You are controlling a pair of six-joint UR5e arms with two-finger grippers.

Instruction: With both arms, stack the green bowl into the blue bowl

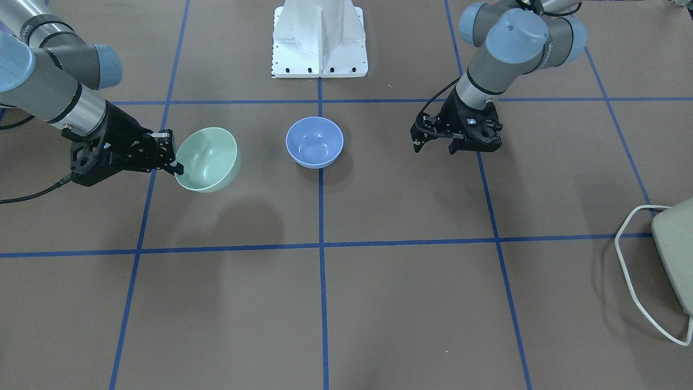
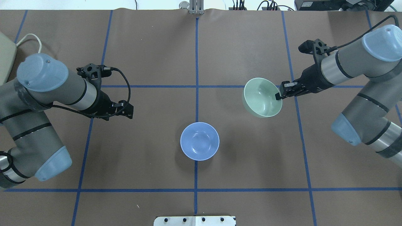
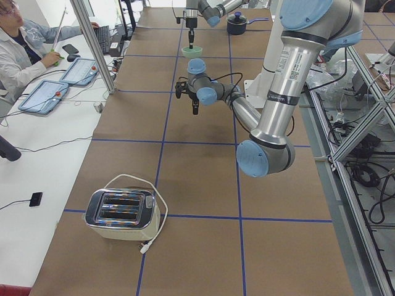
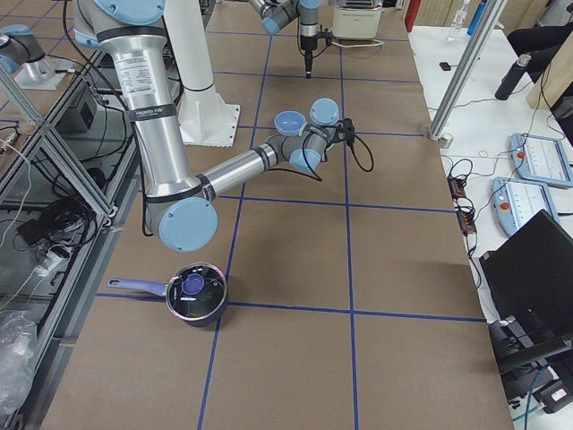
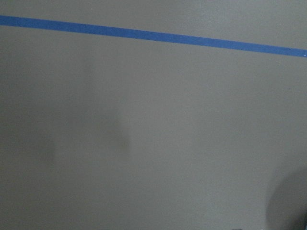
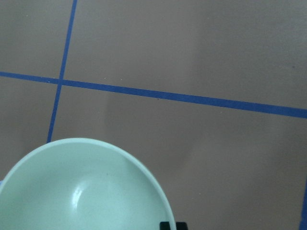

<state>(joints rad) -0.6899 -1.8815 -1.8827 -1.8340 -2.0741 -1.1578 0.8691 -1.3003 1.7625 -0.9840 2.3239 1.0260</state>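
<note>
The right tool (image 1: 174, 164) pinches the green bowl's (image 1: 210, 158) rim, tilted aloft for carrying to the blue bowl (image 1: 314, 142); the left tool (image 1: 435, 147) hangs spread, empty.

Robotics lab.
Robot arms (image 2: 351, 59) over a tape-gridded table (image 2: 251, 47), aluminium framing (image 3: 91, 43), a person (image 3: 17, 52) at tablets (image 3: 43, 95) alongside.

You've got two bowls: one green bowl (image 1: 208, 158), one blue bowl (image 1: 314, 142). Two arms: left arm (image 1: 487, 67), right arm (image 1: 48, 92). One toaster (image 3: 121, 214), one lidded saucepan (image 4: 195, 292), one white pedestal (image 1: 319, 40).
</note>
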